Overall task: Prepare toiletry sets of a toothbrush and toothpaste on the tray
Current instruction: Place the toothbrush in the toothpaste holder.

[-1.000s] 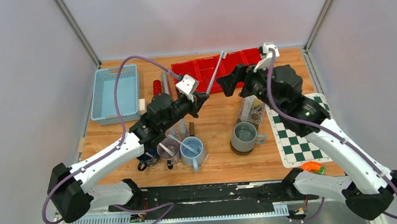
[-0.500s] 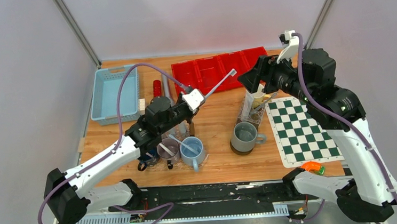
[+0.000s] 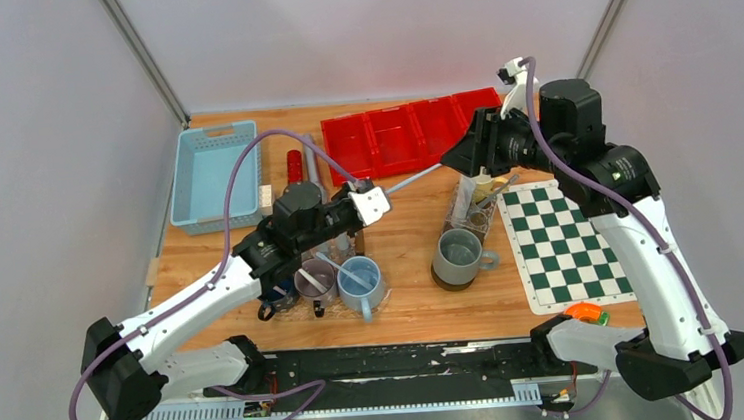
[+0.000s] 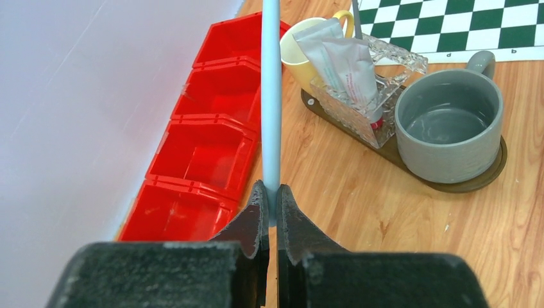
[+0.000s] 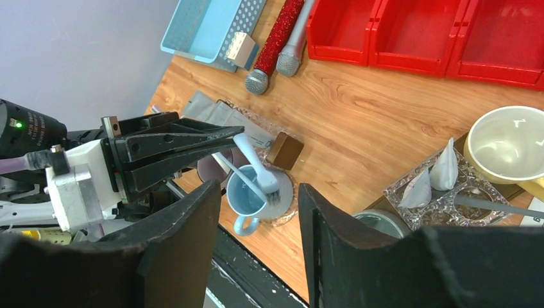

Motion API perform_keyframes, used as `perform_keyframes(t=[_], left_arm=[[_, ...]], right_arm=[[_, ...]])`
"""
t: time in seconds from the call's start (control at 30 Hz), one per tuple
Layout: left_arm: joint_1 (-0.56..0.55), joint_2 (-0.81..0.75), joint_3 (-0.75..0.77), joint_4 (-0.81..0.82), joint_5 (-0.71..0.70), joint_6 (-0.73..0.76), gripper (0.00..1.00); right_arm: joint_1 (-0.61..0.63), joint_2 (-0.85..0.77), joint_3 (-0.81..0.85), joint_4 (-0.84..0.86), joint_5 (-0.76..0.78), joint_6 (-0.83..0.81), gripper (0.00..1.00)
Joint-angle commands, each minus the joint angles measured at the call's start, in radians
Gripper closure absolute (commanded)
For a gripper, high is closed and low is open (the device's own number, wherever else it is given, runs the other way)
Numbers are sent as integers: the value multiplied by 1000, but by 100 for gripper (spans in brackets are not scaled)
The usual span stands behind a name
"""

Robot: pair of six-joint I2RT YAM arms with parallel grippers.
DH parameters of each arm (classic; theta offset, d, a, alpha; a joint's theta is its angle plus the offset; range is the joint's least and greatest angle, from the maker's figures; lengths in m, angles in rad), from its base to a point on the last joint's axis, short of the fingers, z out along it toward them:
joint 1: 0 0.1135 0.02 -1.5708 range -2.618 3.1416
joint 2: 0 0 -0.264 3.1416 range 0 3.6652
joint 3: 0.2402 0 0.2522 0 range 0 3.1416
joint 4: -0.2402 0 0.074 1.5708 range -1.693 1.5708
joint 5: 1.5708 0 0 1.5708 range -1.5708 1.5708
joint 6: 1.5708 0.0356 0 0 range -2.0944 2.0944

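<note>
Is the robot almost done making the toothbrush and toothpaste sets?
Not yet. Done: toothpaste tubes sit in the glass dish on the brown tray. In hand: the left gripper is shut on a toothbrush, its head between the right gripper's open fingers, likely a handover. Left: that toothbrush must reach the tray.

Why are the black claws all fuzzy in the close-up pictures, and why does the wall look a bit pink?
Left wrist view: the black left gripper, pinching the thin pale toothbrush, is too near the lens and blurs; the grey ceramic mug looks sharp. Right wrist view: the black right gripper blurs likewise. Top view: the red plastic tray tints the pale wall behind it pink.
</note>
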Motion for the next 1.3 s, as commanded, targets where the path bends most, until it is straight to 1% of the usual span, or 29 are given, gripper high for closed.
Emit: perform_keyframes(t=[0.0,0.17,0.37,0.5,0.6,0.63,0.67,0.7,0.73,0.77,0.8,0.83,0.87,0.9,0.93,0.97,1.0,1.13,1.2,1.27], left_arm=[[-8,-15,49,20,26,62,100],[-12,-16,47,31,48,61,100],[-15,-12,51,35,49,66,100],[-17,-7,58,32,50,70,100],[-17,1,67,19,52,72,100],[-17,4,69,18,52,73,96],[-17,5,69,15,51,73,84],[-16,6,69,15,49,74,79],[-17,7,69,12,44,74,68],[-17,8,70,10,40,73,64],[-16,7,72,9,31,72,53],[-17,5,72,9,26,70,47],[-16,4,72,11,16,68,37],[-17,-1,73,12,9,60,33],[-16,-3,76,12,-6,54,27],[-16,-8,78,11,-15,44,25],[-17,-9,88,4,-36,38,20],[-15,-14,139,-48,-114,-1,5],[-13,-19,158,-68,-165,-27,2],[-4,-26,169,-74,-223,-48,0]], right_arm=[[-20,9,-13,32,-64,-15,54],[-27,7,-33,48,-95,-8,67],[-30,0,-63,51,-118,-7,75],[-32,-5,-77,55,-132,-8,87],[-38,-16,-84,54,-123,-14,99],[-40,-23,-85,54,-118,-16,100],[-43,-35,-88,55,-106,-17,100],[-46,-45,-91,54,-98,-19,100],[-49,-56,-96,53,-81,-21,100],[-52,-67,-105,53,-65,-22,100],[-55,-82,-115,51,-47,-21,100],[-58,-97,-128,50,-30,-21,100],[-60,-113,-141,48,-12,-20,100],[-64,-126,-155,40,5,-18,100],[-66,-142,-166,30,27,-16,100],[-68,-157,-178,19,48,-13,100],[-68,-173,-190,6,72,-11,100],[-72,-250,-241,-41,190,16,100],[-71,-293,-270,-61,247,36,100],[-73,-331,-297,-87,311,62,100]])
